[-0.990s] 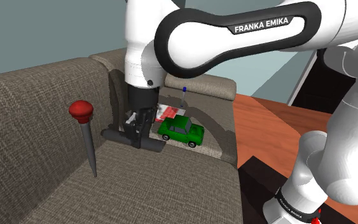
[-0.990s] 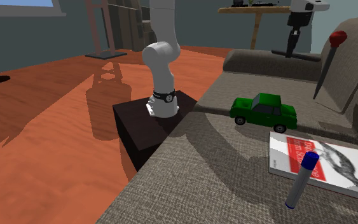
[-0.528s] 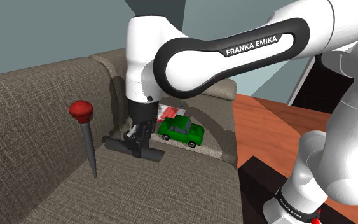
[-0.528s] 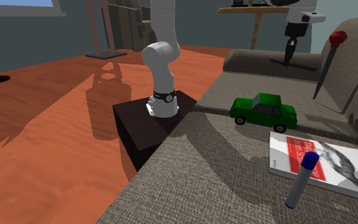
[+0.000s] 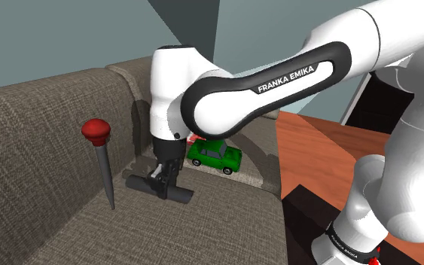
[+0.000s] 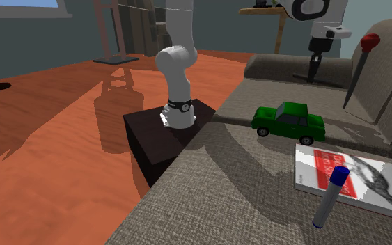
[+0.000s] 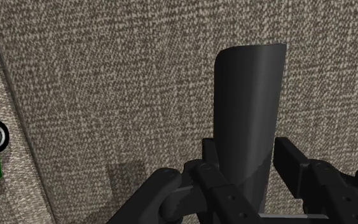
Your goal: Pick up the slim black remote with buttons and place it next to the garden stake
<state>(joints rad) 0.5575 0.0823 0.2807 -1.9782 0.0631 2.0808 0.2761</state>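
A slim dark remote (image 5: 157, 186) lies level in my gripper (image 5: 160, 178), which is shut on its middle, low over the grey sofa seat (image 5: 202, 226). In the wrist view the remote (image 7: 247, 108) sticks out between the two fingers (image 7: 210, 170), which clasp it. The garden stake (image 5: 105, 169), a dark shaft with a red knob, stands upright in the seat just toward the shoulder view's left of the remote. In the second exterior view my gripper (image 6: 313, 67) hangs beside the stake (image 6: 360, 66) by the sofa back.
A green toy car (image 5: 215, 156) sits on the seat behind the gripper, also in the second exterior view (image 6: 289, 120). A book (image 6: 351, 177) and a blue-capped marker (image 6: 328, 197) lie further along the seat. The sofa's back and armrest (image 5: 44, 128) rise behind the stake.
The gripper has come down and toward the front of the seat with the remote in it, ending lower and nearer the stake's foot. Nothing else moved.
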